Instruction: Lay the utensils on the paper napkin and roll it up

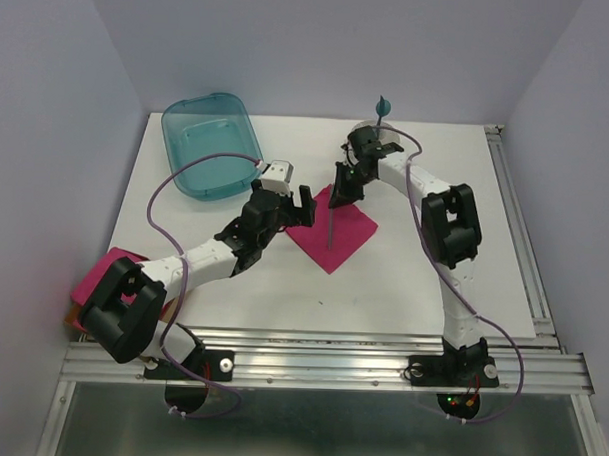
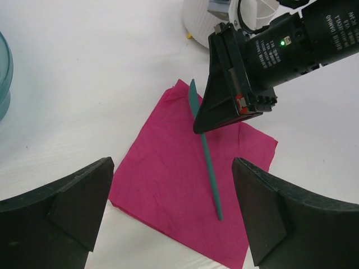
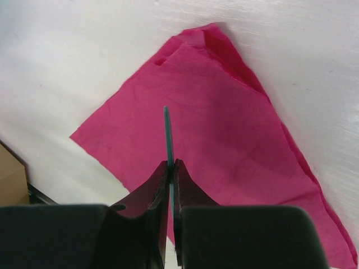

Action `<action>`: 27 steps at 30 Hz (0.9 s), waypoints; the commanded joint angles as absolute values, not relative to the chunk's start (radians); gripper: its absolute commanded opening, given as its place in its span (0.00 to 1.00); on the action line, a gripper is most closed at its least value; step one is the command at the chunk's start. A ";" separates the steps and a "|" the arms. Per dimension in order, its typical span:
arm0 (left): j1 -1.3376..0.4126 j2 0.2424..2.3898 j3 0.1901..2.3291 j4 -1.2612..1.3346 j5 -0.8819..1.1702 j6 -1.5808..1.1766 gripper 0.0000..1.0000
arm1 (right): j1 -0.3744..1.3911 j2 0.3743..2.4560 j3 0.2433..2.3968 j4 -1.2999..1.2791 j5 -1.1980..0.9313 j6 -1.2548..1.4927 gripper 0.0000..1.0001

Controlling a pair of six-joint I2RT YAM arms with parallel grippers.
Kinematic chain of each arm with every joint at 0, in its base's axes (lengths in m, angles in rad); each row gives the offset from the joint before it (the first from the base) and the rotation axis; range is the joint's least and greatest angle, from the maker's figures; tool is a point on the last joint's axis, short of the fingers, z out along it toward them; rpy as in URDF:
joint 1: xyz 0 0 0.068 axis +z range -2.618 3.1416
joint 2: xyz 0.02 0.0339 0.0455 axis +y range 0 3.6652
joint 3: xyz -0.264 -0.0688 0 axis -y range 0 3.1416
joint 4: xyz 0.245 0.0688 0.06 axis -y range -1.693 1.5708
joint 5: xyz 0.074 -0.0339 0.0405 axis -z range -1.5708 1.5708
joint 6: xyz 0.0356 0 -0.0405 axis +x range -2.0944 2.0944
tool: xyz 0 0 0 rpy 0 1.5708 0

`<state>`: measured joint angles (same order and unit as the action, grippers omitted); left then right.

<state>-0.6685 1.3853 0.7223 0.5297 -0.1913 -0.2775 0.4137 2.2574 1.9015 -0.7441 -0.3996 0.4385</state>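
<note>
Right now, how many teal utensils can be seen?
2. One utensil is pinched in the right gripper over the paper napkin; a second utensil stands in the white cup. The cup may hide more.

Bright, even light. Soft shadow on the paper napkin (image 3: 224, 129) under my right gripper (image 3: 171, 165); table (image 3: 84, 56) beside it glares white.

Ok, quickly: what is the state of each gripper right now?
Left gripper: open, holding nothing.
Right gripper: shut on a teal utensil, over the paper napkin.
</note>
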 commanded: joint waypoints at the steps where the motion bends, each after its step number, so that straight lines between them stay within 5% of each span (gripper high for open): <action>1: -0.676 1.373 0.759 0.549 -0.196 -0.267 0.98 | 0.425 2.286 1.957 -0.730 -0.396 0.433 0.06; 13: -0.676 1.385 0.769 0.545 -0.192 -0.268 0.98 | 0.425 2.306 1.965 -0.712 -0.371 0.430 0.36; 27: -0.676 1.379 0.767 0.542 -0.196 -0.265 0.98 | 0.397 2.089 1.988 -0.638 -0.137 0.420 0.39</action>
<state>-0.6724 1.3922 0.7223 0.5182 -0.1913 -0.2775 0.4110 2.2246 1.9144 -0.7280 -0.2562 0.4393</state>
